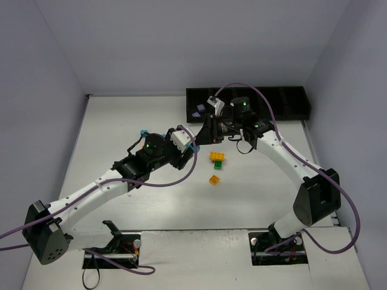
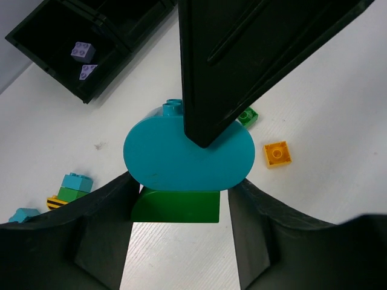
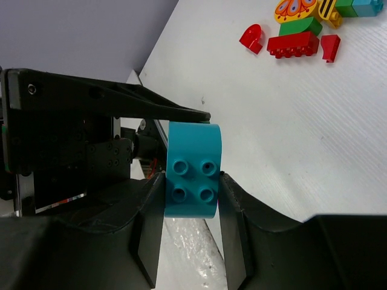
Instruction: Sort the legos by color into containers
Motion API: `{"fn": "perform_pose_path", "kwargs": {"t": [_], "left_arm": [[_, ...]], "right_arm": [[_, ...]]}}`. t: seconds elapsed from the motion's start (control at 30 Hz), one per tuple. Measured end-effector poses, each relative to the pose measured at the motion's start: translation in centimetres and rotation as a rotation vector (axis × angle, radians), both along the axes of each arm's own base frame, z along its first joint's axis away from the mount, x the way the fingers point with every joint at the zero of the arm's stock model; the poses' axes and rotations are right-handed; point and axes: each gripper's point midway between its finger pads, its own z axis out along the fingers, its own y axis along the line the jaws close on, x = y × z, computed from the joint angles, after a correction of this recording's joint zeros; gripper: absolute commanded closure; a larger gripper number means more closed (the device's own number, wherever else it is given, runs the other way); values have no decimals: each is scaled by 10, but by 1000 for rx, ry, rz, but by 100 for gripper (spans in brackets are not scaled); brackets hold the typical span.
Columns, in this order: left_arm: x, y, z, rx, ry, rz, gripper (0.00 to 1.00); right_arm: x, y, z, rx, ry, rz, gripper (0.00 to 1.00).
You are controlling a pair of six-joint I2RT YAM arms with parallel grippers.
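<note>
A teal rounded brick sits stacked on a green brick. My left gripper holds the green brick between its fingers. My right gripper is shut on the teal brick, studs facing its camera. The two grippers meet above the table's middle: the left and the right. The black tray lies along the far edge. Two lilac bricks lie in one of its bins, also seen from above.
A yellow-on-green brick and an orange brick lie just in front of the grippers. Red bricks, a yellow butterfly piece and green and teal bricks lie nearby on the white table.
</note>
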Motion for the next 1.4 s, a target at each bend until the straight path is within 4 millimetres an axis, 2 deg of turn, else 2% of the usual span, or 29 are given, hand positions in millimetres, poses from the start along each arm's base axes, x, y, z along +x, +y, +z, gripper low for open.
{"fn": "perform_pose_path", "kwargs": {"t": [0.1, 0.2, 0.23, 0.33, 0.4, 0.87, 1.07, 1.27, 1.33, 1.4], "left_arm": [[0, -1, -2, 1, 9, 1, 55], [1, -1, -4, 0, 16, 4, 66], [1, -2, -4, 0, 17, 5, 79], [1, -2, -4, -7, 24, 11, 95], [1, -2, -4, -10, 27, 13, 100], [2, -6, 2, -50, 22, 14, 100], [-6, 8, -19, -14, 67, 32, 100], [-7, 15, -25, -11, 76, 47, 100], [-7, 16, -23, -16, 74, 51, 100], [-8, 17, -21, -23, 71, 54, 100]], "right_arm": [[1, 0, 0, 0, -1, -3, 100], [2, -2, 0, 0, 1, -8, 100], [2, -2, 1, 0, 1, -9, 100], [3, -2, 1, -1, -1, -13, 100], [5, -4, 1, -1, -1, -19, 100], [10, -15, 6, 17, 19, -38, 100], [47, -49, 9, -3, -25, -175, 100], [65, -59, 10, -42, -78, -245, 100], [82, -63, 10, -79, -117, -300, 100], [109, -71, 8, -138, -164, -390, 100]]}}
